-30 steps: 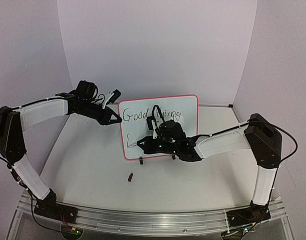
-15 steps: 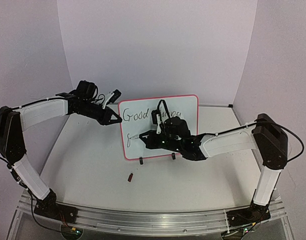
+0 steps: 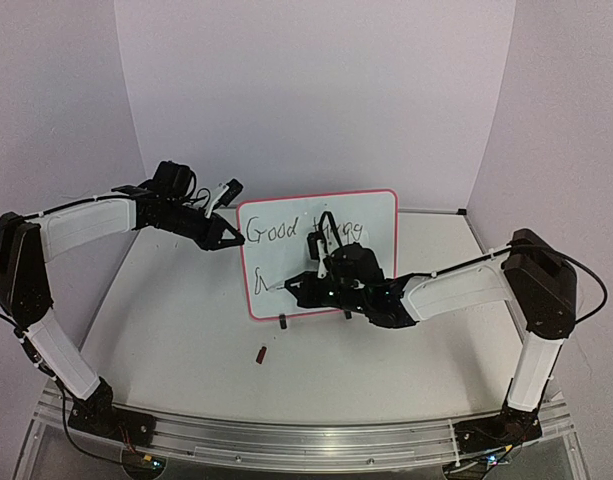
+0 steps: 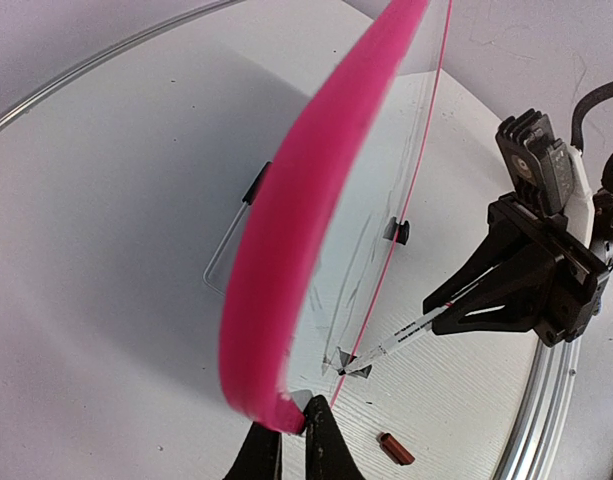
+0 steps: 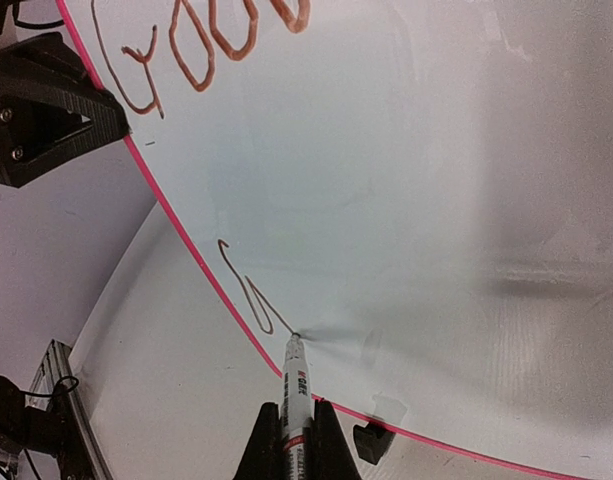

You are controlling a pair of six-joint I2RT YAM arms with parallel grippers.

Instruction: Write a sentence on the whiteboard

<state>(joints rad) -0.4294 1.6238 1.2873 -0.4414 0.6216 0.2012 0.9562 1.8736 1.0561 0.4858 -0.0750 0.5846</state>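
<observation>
White arm shells [image 3: 86, 222], black joints [image 3: 534, 285].

And here's the left arm [image 3: 86, 222], climbing from its base at the near left, folding at a high elbow far out to the side and sending its white forearm rightward, wrist tipped slightly down. The left gripper [image 3: 231, 239] points right, its fingers [image 4: 321, 450] pinched tight on the left edge of the whiteboard [image 4: 286, 250] frame. Over to the right arm [image 3: 456, 285]: upper link standing nearly upright from the near-right base, elbow bent sharply, forearm stretched low to the left. The right gripper [image 3: 294, 288] aims left, jaws closed around a marker [image 5: 295, 385], squeezing its barrel
</observation>
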